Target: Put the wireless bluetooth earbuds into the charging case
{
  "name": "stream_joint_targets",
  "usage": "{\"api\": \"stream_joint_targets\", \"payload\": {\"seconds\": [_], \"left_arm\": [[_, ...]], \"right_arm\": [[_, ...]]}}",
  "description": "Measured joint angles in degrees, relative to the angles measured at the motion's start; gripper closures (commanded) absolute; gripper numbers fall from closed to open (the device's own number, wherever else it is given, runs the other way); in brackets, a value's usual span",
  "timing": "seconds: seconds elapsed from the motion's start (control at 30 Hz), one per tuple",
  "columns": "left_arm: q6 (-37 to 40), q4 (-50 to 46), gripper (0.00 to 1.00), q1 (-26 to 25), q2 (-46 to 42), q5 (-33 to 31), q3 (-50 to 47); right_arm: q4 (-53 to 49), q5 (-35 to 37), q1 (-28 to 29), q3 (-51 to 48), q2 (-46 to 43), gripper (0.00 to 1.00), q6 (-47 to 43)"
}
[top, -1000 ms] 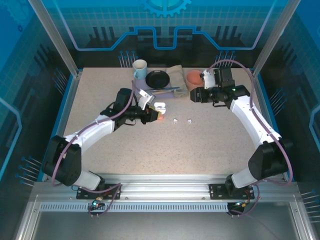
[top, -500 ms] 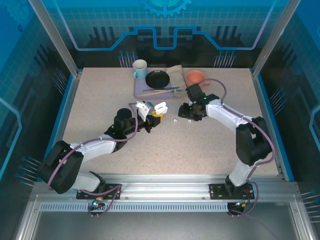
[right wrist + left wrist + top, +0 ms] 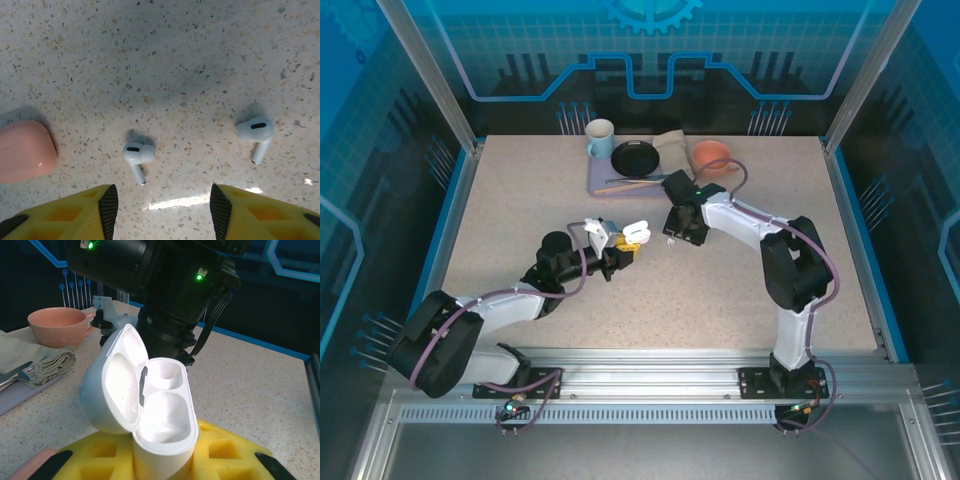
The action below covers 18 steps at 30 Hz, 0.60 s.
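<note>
**Lining up right hand over earbuds**

Hovering above speckled surface (image 3: 200,60) with right hand (image 3: 164,210), fingers apart, empty. Clamping open white charging case (image 3: 162,425) in left hand (image 3: 160,465). Lying just ahead of right fingertips: two white earbuds (image 3: 137,154) (image 3: 255,131), stems pointing back toward hand.

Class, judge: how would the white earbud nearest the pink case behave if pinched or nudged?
The earbud looks glossy and rounded, so it may slip when pinched. Tiny beside the pink case, it is probably light and would skid on the table. Its stem should limit rolling.
</note>
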Motion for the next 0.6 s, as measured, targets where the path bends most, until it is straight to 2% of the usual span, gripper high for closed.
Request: {"api": "stream_joint_targets", "payload": {"seconds": [0.6], "left_arm": [[0.22, -2.27, 1.00, 0.22, -0.04, 0.15, 0.20]], "right_arm": [[-6.01, 4.57, 1.18, 8.37, 7.34, 0.48, 4.87]]}}
